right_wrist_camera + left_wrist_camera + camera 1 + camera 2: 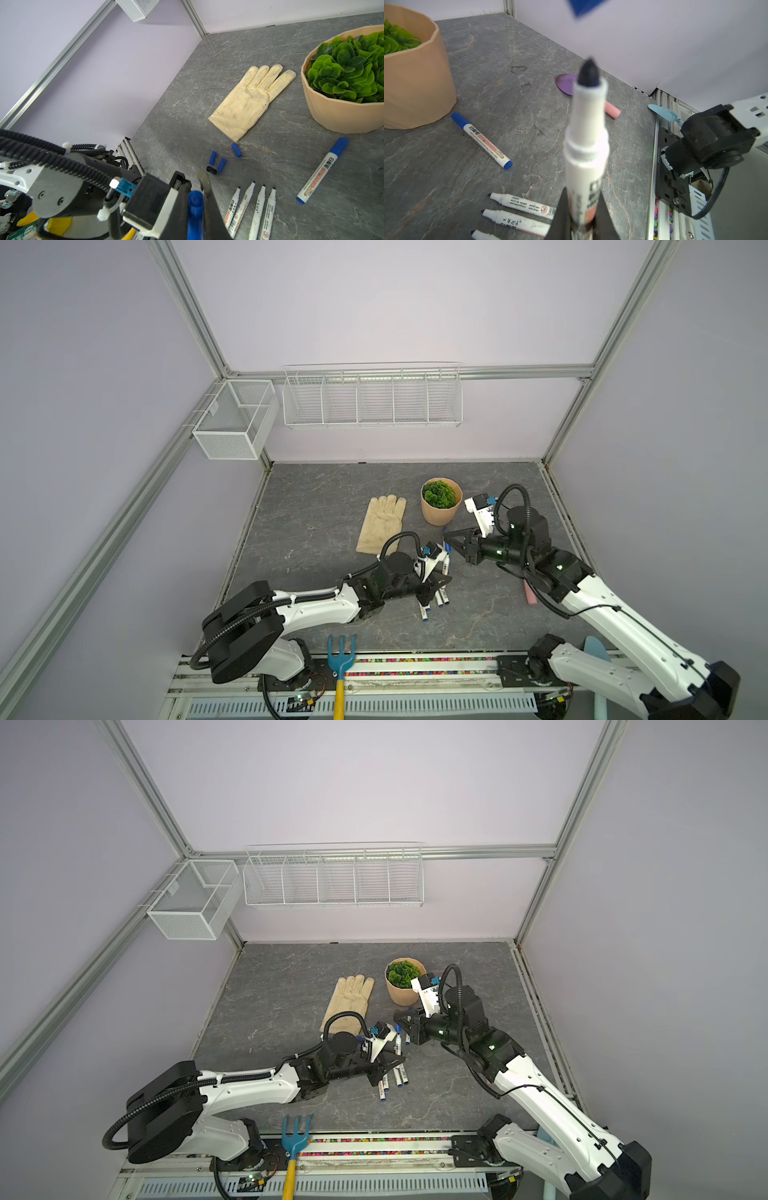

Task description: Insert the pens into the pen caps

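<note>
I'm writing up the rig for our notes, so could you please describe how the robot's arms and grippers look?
The left arm and right arm match: white shells between black joints, with black corrugated cable looped alongside. The left gripper and right gripper have black, tapering triangular fingers. Each wrist carries a white camera mount with a blue connector.

Robot lab test cell: aluminium-profile frame, plain lilac panels, wire baskets on far wall, grey stone-look tabletop.
</note>
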### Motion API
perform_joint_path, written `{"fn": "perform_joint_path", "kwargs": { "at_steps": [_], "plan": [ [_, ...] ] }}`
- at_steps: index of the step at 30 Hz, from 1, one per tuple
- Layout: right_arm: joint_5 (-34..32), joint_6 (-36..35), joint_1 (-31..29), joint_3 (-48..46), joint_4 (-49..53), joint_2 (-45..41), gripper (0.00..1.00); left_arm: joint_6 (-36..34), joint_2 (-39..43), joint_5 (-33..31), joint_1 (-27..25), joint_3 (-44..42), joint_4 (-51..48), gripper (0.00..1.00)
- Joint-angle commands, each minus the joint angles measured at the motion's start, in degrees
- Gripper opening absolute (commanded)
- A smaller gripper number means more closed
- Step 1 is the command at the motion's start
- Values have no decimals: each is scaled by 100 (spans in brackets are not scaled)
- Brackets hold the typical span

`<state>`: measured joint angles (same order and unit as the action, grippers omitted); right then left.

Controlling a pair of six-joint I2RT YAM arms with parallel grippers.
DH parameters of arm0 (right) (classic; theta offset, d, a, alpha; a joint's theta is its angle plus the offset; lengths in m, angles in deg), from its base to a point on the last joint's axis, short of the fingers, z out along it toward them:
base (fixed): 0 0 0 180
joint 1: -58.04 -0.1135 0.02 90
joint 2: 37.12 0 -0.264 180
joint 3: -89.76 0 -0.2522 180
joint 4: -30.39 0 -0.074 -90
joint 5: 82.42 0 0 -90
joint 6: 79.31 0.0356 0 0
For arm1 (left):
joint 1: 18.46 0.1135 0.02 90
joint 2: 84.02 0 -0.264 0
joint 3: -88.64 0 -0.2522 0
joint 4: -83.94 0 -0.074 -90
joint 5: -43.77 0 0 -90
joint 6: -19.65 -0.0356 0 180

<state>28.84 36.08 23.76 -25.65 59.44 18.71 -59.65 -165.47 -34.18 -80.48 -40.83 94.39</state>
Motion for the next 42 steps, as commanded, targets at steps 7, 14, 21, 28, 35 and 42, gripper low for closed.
{"fn": "perform_joint_path", "kwargs": {
  "at_steps": [7,14,21,28,35,42],
  "plan": [
    [-29,-212,-43,-10,165,-91,6,192,-56,248,181,119,433,0],
    [-21,-193,-43,-11,77,-11,7,179,-184,345,191,225,441,0],
    [-211,-126,21,106,-78,-41,7,205,-209,384,195,166,499,0],
    [-202,-159,62,79,-81,112,7,204,-174,375,194,140,488,0],
    [-201,-127,63,193,-204,182,7,196,-212,392,196,153,480,0],
    [-160,-165,71,297,-235,268,7,187,-221,381,191,128,464,0]
  ]
}}
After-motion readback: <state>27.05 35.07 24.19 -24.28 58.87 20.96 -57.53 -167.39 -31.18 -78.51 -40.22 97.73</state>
